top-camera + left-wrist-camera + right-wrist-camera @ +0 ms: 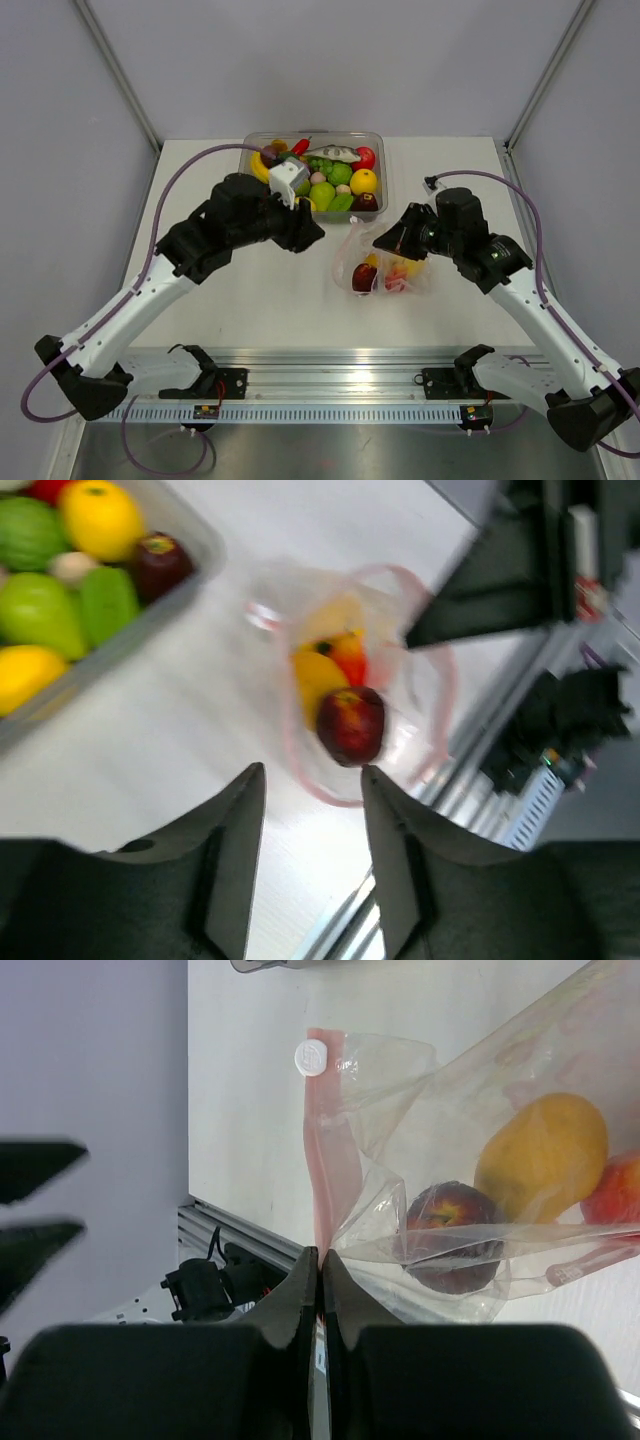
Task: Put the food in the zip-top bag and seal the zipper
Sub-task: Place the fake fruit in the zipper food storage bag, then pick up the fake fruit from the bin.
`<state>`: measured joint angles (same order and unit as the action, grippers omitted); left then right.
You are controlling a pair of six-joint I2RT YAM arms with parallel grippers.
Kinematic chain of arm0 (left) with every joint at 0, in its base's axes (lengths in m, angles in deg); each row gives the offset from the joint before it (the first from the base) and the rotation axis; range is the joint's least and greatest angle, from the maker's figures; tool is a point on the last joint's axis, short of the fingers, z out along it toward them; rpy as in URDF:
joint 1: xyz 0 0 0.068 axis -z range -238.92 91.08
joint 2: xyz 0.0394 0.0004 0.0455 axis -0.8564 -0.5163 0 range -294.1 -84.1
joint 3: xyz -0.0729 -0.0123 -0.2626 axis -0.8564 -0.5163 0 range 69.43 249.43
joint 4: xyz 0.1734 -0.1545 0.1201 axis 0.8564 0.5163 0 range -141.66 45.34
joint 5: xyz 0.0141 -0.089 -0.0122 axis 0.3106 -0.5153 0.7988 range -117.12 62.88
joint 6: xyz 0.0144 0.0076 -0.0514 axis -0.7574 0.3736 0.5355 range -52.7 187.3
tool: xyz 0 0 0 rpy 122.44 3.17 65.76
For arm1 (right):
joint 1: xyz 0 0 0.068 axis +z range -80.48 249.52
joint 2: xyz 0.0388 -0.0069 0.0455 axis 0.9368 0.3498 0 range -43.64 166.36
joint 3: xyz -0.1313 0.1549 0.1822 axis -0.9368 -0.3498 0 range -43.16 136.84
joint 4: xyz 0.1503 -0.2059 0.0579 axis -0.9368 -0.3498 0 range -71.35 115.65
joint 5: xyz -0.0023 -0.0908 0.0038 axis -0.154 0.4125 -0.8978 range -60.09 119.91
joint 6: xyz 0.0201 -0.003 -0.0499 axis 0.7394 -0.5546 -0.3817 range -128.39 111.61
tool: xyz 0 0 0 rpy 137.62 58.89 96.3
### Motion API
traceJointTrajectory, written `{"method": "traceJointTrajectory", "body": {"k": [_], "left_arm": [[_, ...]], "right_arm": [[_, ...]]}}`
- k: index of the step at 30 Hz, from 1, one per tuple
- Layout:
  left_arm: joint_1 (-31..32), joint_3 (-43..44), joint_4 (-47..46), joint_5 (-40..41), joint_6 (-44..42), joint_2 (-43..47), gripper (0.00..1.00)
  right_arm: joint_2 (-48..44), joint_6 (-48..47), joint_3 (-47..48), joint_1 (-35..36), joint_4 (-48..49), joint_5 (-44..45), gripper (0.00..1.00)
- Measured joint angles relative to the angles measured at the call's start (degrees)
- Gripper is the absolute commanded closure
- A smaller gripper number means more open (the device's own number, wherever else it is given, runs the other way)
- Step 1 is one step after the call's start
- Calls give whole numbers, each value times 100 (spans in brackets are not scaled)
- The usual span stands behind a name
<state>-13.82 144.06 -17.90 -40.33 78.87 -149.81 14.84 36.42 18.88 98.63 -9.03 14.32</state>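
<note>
Food (364,277) lies inside the zip-top bag (352,248), centre-right of the top view. Right gripper (320,1260) is clamped on its pink zipper (322,1160); left gripper (312,780) is spread and empty. Marking on the white slider (311,1058) is unreadable.

White matte tabletop (250,290) under even, diffuse light; shadows soft. Pale grey wall panels (330,60) behind and on both sides. Slanted metal post (115,70) at left rear corner, second post (549,70) at right rear. Ribbed aluminium rail (330,385) along near table edge; grey metal surface (330,455) below it.
</note>
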Motion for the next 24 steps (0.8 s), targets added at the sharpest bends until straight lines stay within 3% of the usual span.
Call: {"method": "traceJointTrajectory", "body": {"k": [2,3,5,7,11,15,24], "left_arm": [[-330,219,57,402,39,-122,36],[-525,376,61,636,72,-260,17],[-986,754,59,1049,181,-761,13],[-1410,1217,92,1517,286,-1460,2],[-1904,2636,269,2437,328,-3185,1],[-1993,4138,378,2970,-33,-4758,1],[-2258,4715,70,2940,-579,-5866,1]], "right_arm": [[2,-4,9,2,-76,44,92],[4,-4,11,4,-114,96,92],[22,-9,24,4,-166,149,92],[61,-26,42,4,-201,168,92],[109,-72,57,7,-273,273,92],[168,-133,74,7,-317,313,91],[439,-251,74,9,-308,350,91]]}}
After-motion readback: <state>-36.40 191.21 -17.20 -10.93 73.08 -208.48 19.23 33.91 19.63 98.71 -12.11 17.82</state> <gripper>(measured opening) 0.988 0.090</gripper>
